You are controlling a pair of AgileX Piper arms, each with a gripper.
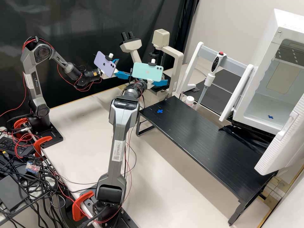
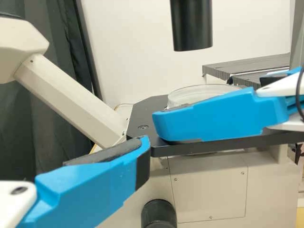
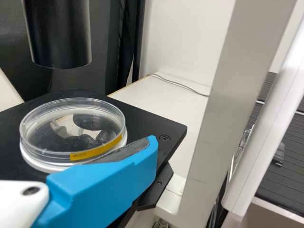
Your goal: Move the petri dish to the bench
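"what is shown of the petri dish (image 3: 73,126)?"

"a clear, round dish with a yellow label (image 3: 97,148) on its side, seated on a white ring (image 3: 35,160) upon the black stage (image 3: 159,116) of the microscope (image 1: 179,63), beneath a black cylinder (image 3: 59,33)."

"and the right gripper (image 1: 148,77)?"

"at the stage, fingers spread apart. one blue finger (image 3: 104,185) lies close beside the dish, crossing its edge in the right wrist view; whether finger and dish touch, i cannot tell."

"the left gripper (image 1: 123,68)?"

"near the stage too, its fingers also apart; in the left wrist view one finger (image 2: 90,185), dark-padded, points towards the stage. a purple phone (image 1: 104,63) is mounted on the left arm, a green phone (image 1: 148,72) on the right."

"what of the surroundings?"

"a low black table (image 1: 196,134) bears a blue cross (image 1: 160,111). beyond it, a pipette (image 1: 210,77) hangs upright from a white and grey frame (image 1: 236,65), near a small white bottle (image 1: 189,100). beside the table, a white cabinet (image 1: 285,20) stands open, a second blue cross (image 1: 270,117) on its floor."
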